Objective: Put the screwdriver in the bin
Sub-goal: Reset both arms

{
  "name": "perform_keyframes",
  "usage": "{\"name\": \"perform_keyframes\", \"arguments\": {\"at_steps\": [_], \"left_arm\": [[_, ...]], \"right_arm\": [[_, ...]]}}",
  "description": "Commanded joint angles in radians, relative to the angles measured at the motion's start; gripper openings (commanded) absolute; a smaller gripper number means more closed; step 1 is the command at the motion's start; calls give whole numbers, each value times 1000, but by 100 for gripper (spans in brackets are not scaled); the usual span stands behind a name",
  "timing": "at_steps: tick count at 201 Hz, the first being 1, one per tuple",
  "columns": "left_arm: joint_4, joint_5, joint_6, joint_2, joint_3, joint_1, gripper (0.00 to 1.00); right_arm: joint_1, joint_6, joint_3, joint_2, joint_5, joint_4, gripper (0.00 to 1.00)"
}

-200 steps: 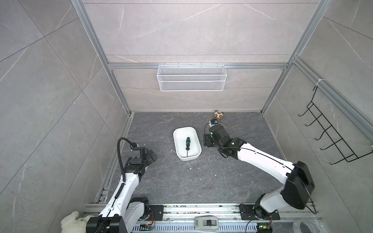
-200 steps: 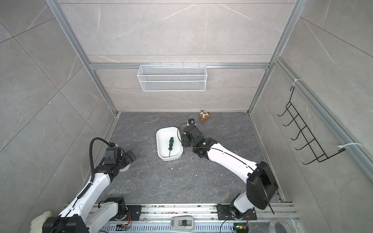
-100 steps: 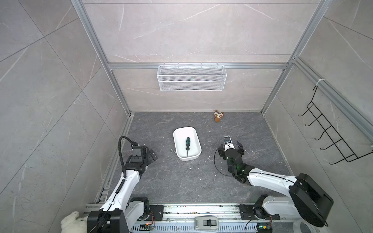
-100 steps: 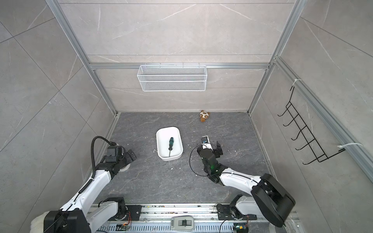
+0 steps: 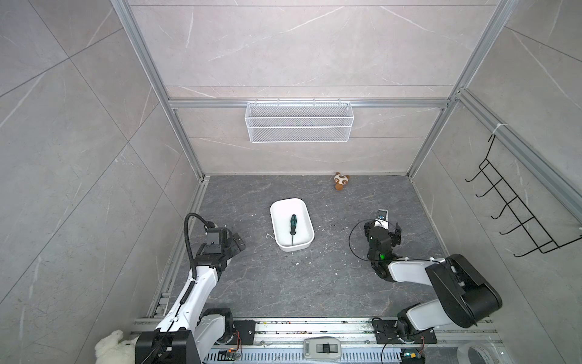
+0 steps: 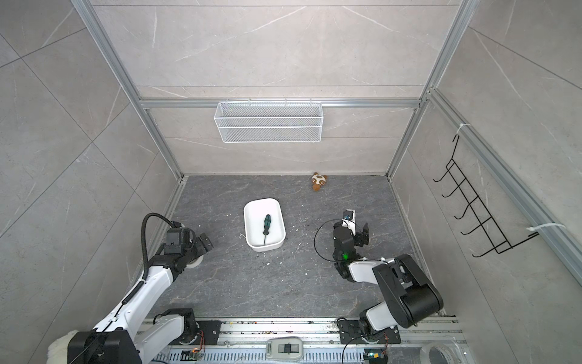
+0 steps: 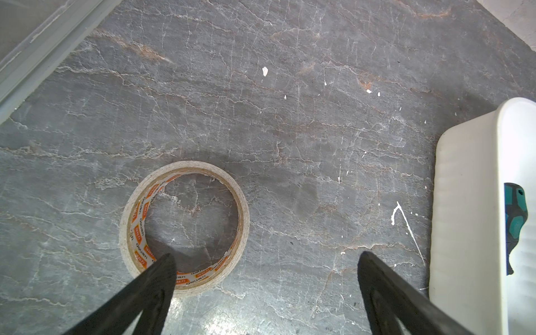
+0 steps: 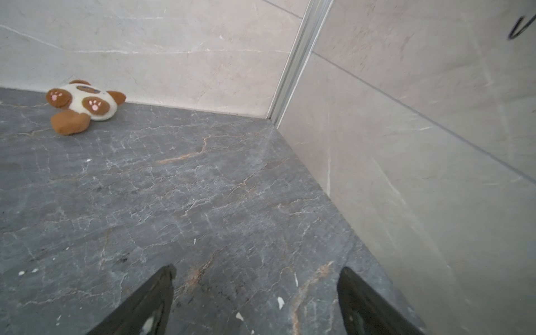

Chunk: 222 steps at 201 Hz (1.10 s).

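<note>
Top views: slim screwdriver (image 5: 293, 227), green-and-black handle, thin dark shaft, lies flat inside shallow white plastic bin (image 5: 304, 217) mid-floor – task looks done to me.
My right gripper (image 8: 256, 271) sits well right of bin, fingers wide apart, nothing btwn – prob. parked clear so it can't bump the bin; left gripper (image 7: 265, 255) near-left, fingers apart too, over beige tape roll (image 7: 185, 166), idle, not needed.
</note>
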Motion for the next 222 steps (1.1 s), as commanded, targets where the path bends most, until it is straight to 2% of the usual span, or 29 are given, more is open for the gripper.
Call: {"name": "perform_keyframes", "arguments": {"at_steps": [1,9,33,51,93,116,124,134,141,151,171,189,222], "left_arm": [[1,9,-7,-2,26,2,100],[2,7,-9,0,26,2,100],[7,20,-7,6,28,2,100],[32,56,-4,8,19,2,100],[104,162,2,29,7,2,100],[112,144,2,48,27,2,100],[122,127,1,58,39,2,100],[124,108,0,69,64,2,100],[114,86,1,75,90,2,100],[97,35,15,80,124,2,100],[91,-154,38,91,153,2,100],[178,-313,85,104,105,2,100],[425,-377,221,125,-34,2,100]], "right_arm": [[-30,43,-5,-23,-135,21,99],[-52,45,-34,-27,-173,83,99],[-98,66,-61,-49,-298,88,99],[-125,77,-60,-54,-366,71,99],[-143,71,-17,-42,-435,-3,99],[-192,86,12,-31,-547,-61,100],[-226,105,18,-18,-610,-68,100],[-233,83,-18,1,-654,22,100],[-224,60,-50,22,-655,123,100],[-208,48,-61,0,-654,94,100],[-206,43,-59,13,-664,116,99],[-215,55,-37,1,-684,51,99],[-222,59,-31,6,-695,49,99]]}}
